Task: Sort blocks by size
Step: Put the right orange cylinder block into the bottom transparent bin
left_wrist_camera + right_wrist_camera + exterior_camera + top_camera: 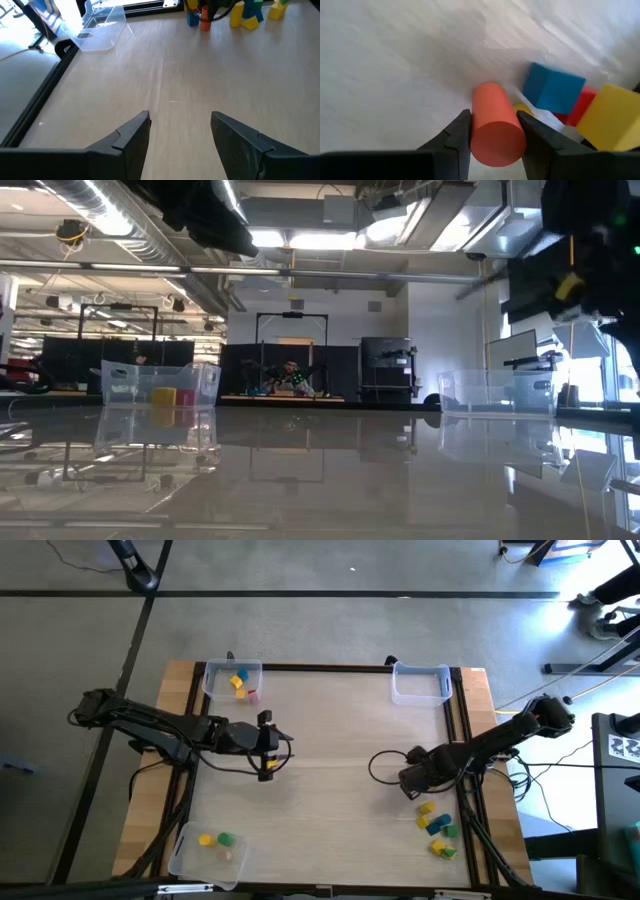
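Note:
My right gripper (495,120) points down at the table's right side, shut on an orange cylinder block (495,130). Close beside it lie a blue cube (554,90), a red block (580,107) and a yellow cube (610,117). More blocks (438,830) lie nearer the front edge. My left gripper (180,120) hovers open over bare table left of centre (270,748), with nothing between its fingers. My right gripper pinches the orange cylinder by its curved side (479,117) between the two fingers, near its upper end. The fingers come from above, pointing down. The cylinder stands roughly upright, its end face toward the wrist camera and its lower end at the table top.
A clear tray (210,690) at the far left holds yellow and pink blocks. Another clear tray (420,692) stands at the far right. A third tray (185,858) at the near left holds a yellow and a green block. The table's middle is bare wood.

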